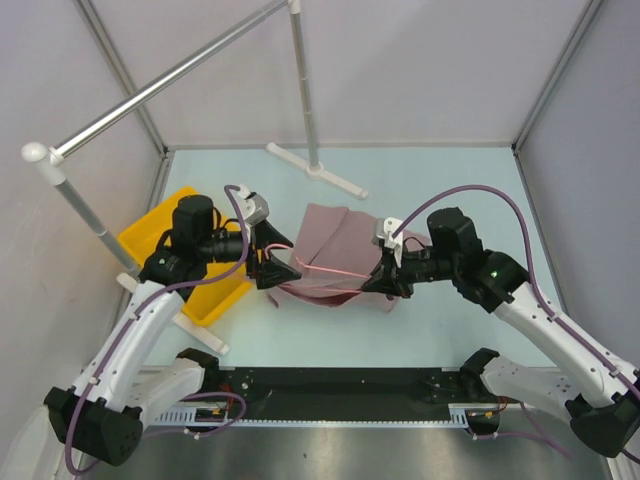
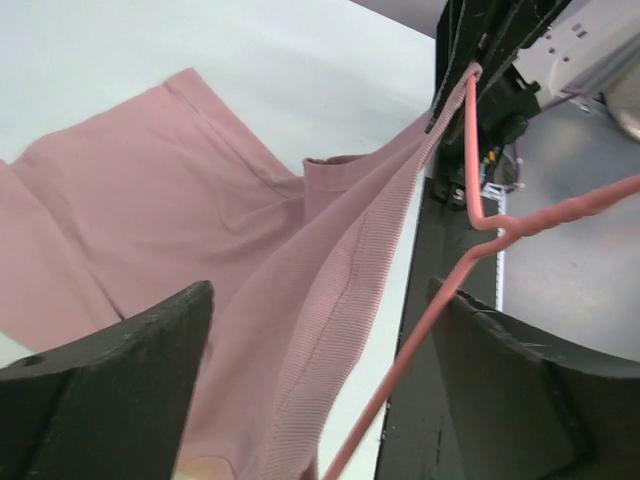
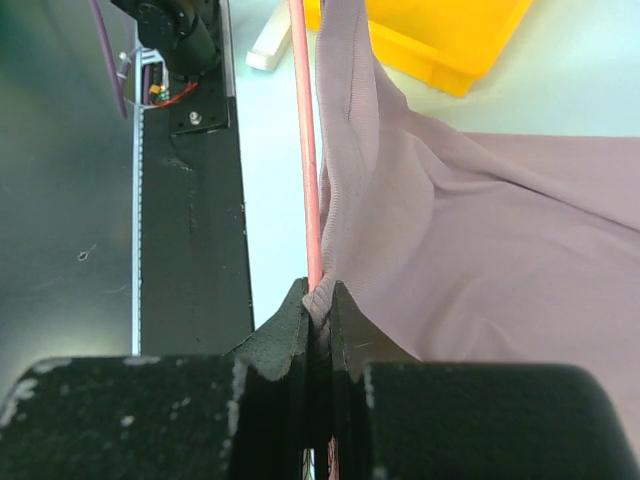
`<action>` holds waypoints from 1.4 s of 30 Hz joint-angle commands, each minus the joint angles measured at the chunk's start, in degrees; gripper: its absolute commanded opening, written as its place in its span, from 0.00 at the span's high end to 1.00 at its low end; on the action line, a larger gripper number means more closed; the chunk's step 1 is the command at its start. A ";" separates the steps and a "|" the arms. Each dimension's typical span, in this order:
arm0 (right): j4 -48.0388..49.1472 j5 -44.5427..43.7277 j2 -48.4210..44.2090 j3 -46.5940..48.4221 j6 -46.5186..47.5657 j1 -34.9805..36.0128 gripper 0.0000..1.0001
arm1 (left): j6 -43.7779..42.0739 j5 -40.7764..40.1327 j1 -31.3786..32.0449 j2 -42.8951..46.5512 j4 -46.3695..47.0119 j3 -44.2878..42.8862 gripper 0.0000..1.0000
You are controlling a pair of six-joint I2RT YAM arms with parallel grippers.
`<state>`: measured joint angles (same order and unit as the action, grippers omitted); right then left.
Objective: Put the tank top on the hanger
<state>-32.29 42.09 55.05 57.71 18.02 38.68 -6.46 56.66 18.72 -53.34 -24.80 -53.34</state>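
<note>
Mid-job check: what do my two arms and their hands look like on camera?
The left arm and right arm have white link shells and black joints, with a purple cable along each. The left hand and right hand are matte black with wedge-shaped fingers.

Pale blue-green table point(image 1: 450, 180), mauve tank top point(image 1: 335, 240) partly spread on it between the left gripper point(image 1: 285, 270) and right gripper point(image 1: 375, 285) and beyond them, yellow bin point(image 1: 145, 240) outboard of the left gripper, white stand foot point(image 1: 318, 170) farther beyond both, black base plate point(image 1: 340, 385) on their near side.
</note>
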 commanded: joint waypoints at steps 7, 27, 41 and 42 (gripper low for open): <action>1.97 -3.41 1.64 0.65 -1.85 3.69 1.00 | 0.66 7.50 -1.32 -0.36 3.52 -0.01 0.59; 3.64 -8.61 -3.72 -0.23 -2.02 4.21 1.00 | 14.80 30.26 -3.34 -1.77 16.97 2.80 0.94; 2.76 -10.71 -3.28 -0.93 -2.81 4.92 1.00 | 11.82 24.64 -6.24 -1.60 13.37 1.13 0.67; 2.85 -10.97 -3.45 -1.11 -2.90 5.00 1.00 | 11.91 24.29 -6.24 -1.24 13.63 1.22 0.64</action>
<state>-31.64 33.32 52.88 56.86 16.12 43.20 6.00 80.05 13.28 -55.86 -12.05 -50.68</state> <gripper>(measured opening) 0.076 0.313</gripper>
